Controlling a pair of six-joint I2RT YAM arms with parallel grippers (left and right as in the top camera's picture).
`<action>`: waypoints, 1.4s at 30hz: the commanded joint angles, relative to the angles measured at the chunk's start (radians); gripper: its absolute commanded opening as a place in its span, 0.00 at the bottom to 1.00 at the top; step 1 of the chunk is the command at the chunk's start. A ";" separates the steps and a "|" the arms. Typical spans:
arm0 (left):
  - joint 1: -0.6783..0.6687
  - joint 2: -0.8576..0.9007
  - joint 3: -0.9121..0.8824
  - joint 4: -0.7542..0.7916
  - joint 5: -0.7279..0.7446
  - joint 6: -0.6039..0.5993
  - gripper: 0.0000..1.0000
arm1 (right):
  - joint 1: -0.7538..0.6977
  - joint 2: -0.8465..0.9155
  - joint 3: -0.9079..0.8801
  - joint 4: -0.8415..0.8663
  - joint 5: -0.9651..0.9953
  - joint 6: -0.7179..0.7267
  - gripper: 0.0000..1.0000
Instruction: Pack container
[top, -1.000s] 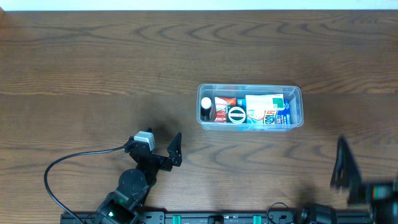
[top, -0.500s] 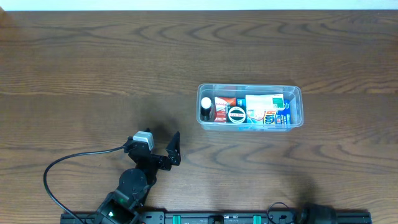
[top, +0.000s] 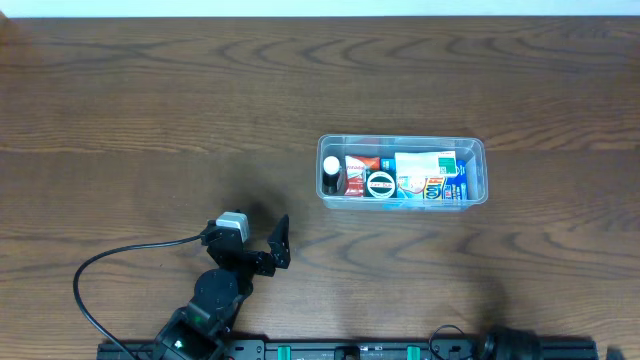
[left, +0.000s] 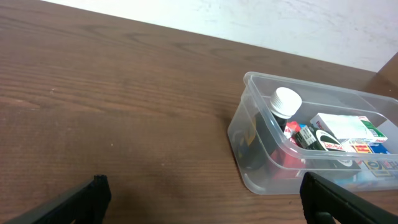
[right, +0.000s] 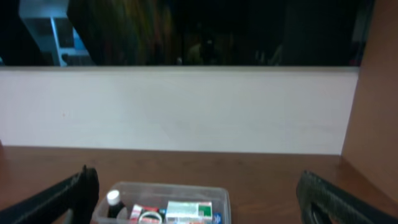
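The container (top: 478, 151) is a clear plastic tub right of the table's middle. It holds a dark bottle with a white cap (top: 331, 174), a round tin (top: 381, 184) and several printed boxes (top: 425, 165). It also shows in the left wrist view (left: 255, 134) and the right wrist view (right: 217, 194). My left gripper (top: 282, 241) is open and empty, low at the front left, well short of the tub; its fingers frame the left wrist view (left: 202, 200). My right gripper (right: 198, 194) is open and empty, raised and pulled back, out of the overhead view.
A black cable (top: 105, 262) loops from the left arm over the front left of the wooden table (top: 150, 120). A white wall (right: 186, 109) runs behind the table's far edge.
My right arm has drawn back out of the overhead view at the front right. The left arm and the tub have not moved.
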 joint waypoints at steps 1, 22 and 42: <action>0.005 0.001 -0.006 0.003 -0.031 0.032 0.98 | 0.005 0.005 -0.107 0.074 -0.042 0.016 0.99; 0.005 0.001 -0.006 0.003 -0.084 0.032 0.98 | 0.005 0.008 -0.981 0.795 -0.090 0.191 0.99; 0.004 0.001 -0.006 -0.002 -0.084 0.031 0.98 | 0.005 0.011 -1.255 1.075 -0.003 0.190 0.99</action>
